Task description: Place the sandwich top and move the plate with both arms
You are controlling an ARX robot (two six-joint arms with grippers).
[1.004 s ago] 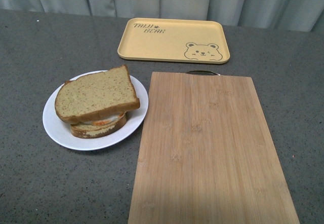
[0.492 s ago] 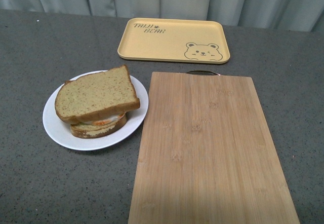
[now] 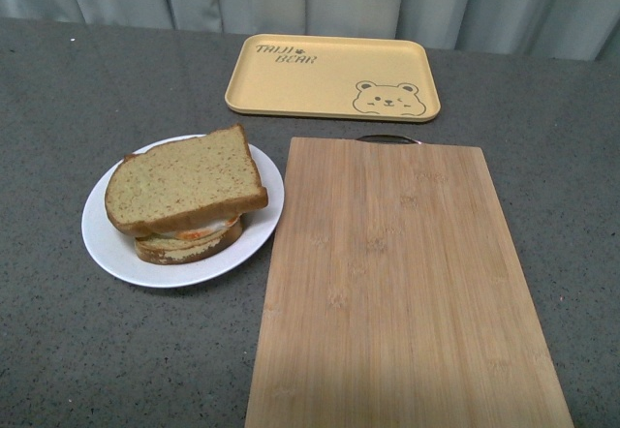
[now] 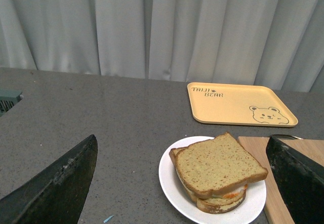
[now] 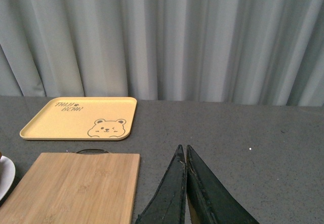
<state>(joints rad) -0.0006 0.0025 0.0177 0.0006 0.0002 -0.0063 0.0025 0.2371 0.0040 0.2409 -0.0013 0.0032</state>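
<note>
sandwich top point(image 3: 184, 181) flat, askew, on plate point(image 3: 107, 244)

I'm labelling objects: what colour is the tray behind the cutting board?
The tray is pale yellow, with a brown bear drawing; clearest in the front view.

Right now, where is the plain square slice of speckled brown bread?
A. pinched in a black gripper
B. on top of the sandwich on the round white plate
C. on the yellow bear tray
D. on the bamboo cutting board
B: the speckled brown bread slice lies on the lower bread slice, which sits on the round white plate.
</note>
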